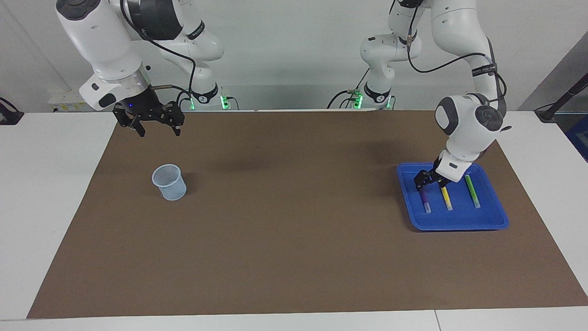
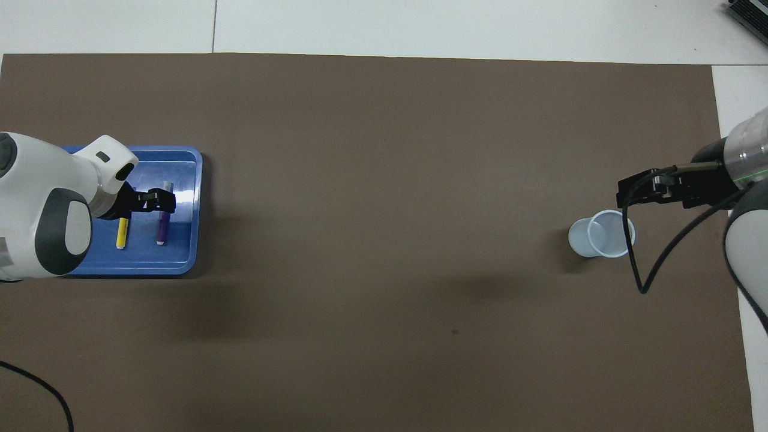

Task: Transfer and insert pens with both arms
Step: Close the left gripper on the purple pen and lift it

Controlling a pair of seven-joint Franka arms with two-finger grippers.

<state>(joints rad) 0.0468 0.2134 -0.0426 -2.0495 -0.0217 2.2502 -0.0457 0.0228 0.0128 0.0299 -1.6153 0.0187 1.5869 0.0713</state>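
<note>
Three pens lie side by side in a blue tray (image 1: 459, 224) at the left arm's end of the table: purple (image 1: 426, 201), yellow (image 1: 447, 199) and green (image 1: 472, 191). My left gripper (image 1: 425, 182) is down in the tray, open, over the middle of the purple pen. In the overhead view the left gripper (image 2: 163, 201) covers the middle of the purple pen (image 2: 161, 231), the yellow pen (image 2: 122, 233) lies beside it, and the arm hides the green pen. My right gripper (image 1: 158, 130) is open and empty and waits in the air.
A pale blue mesh cup (image 1: 169, 182) stands upright on the brown mat (image 1: 294, 230) at the right arm's end, below the right gripper (image 2: 624, 195) in the overhead view (image 2: 602, 235). A black cable loops from the right wrist over the cup.
</note>
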